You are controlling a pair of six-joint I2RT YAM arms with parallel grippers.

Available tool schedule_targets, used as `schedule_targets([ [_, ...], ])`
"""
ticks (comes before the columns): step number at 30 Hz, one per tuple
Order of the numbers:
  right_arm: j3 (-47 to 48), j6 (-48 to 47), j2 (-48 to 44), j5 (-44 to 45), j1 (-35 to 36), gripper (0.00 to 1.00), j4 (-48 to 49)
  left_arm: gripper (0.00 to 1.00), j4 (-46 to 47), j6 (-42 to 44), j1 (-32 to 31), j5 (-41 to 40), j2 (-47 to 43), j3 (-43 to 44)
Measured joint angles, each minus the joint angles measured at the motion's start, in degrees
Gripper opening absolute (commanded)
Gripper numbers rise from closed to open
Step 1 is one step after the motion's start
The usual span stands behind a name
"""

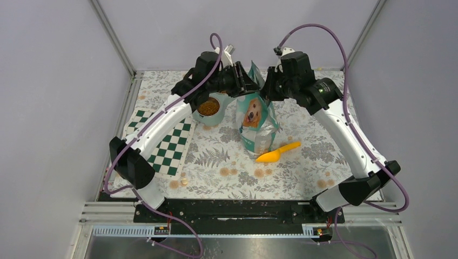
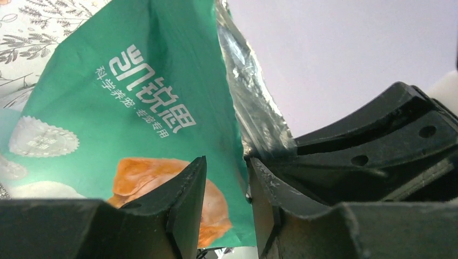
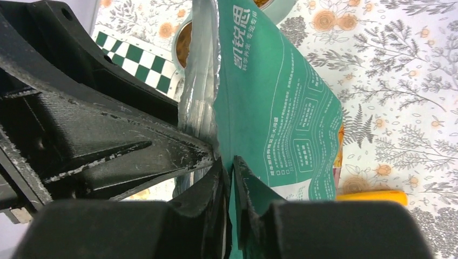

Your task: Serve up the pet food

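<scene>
Top external view is taking in the whole table [image 1: 302, 183], which is wearing a floral cloth. Above the middle, toward the far edge, the left gripper [image 1: 250, 80] and right gripper [image 1: 268, 89] are meeting at the top of the pouch [image 1: 258, 121]. The pouch is standing upright, teal and white, with a golden dog printed on its glossy front. A green-and-white checkered mat [image 1: 167, 145] is lying flat near the left edge. Just left of the pouch, a rounded grey-teal bowl [image 1: 217, 116] is holding the pet food [image 1: 208, 107], a heap of small orange-brown pellets. An orange plastic scoop [image 1: 278, 152] is lying just beside the pouch's base on its near right.

The wrist views are revealing the jaws most closely. From the left wrist, the black fingers [image 2: 186, 205] are standing clearly apart, with the pouch's edge and its crinkled silver lining [image 2: 248, 97] passing between them. From the right wrist, the scuffed fingers [image 3: 208, 189] are showing only a narrow slit, with the teal film running into it.
</scene>
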Motion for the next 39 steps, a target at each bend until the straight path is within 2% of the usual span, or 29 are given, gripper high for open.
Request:
schedule_targets([
  [2,0.44,-0.66,0.35,1.68,0.52,0.14,-0.68,0.32,-1.66,0.70,-0.33,-0.87,1.18,1.73],
  [5,1.18,-1.66,0.63,3.61,1.42,0.07,-1.11,0.19,-3.87,1.90,-0.87,-2.71,2.34,4.37],
  [6,1.38,-1.92,0.66,4.26,1.79,0.05,-1.33,0.13,-4.70,2.34,-1.05,-3.26,2.56,5.11],
  [7,1.60,-2.12,0.76,4.70,2.01,0.02,-1.57,0.03,-5.40,2.73,-1.14,-3.72,2.64,5.66],
  [8,1.81,-2.34,0.85,5.31,2.19,0.00,-1.77,0.00,-6.12,3.26,-1.29,-4.28,2.67,6.19],
  [15,5.07,-4.92,1.31,12.07,2.62,0.00,-4.55,0.00,-13.18,6.82,-1.86,-8.39,3.13,10.54],
  [21,12.07,-9.20,4.76,19.32,1.70,0.00,-9.92,0.00,-18.45,10.25,-1.20,-13.97,2.71,14.62],
  [27,20.74,-11.30,10.69,18.80,-2.40,0.00,-11.72,0.00,-19.19,10.45,0.15,-14.27,2.40,15.28],
  [32,29.16,-13.05,15.28,17.66,-5.44,0.00,-13.38,0.00,-19.61,10.40,0.35,-13.64,5.53,20.44],
  [39,32.30,-15.76,15.93,17.64,-7.32,0.00,-11.76,0.00,-15.74,8.66,0.57,-11.34,7.30,22.67],
])
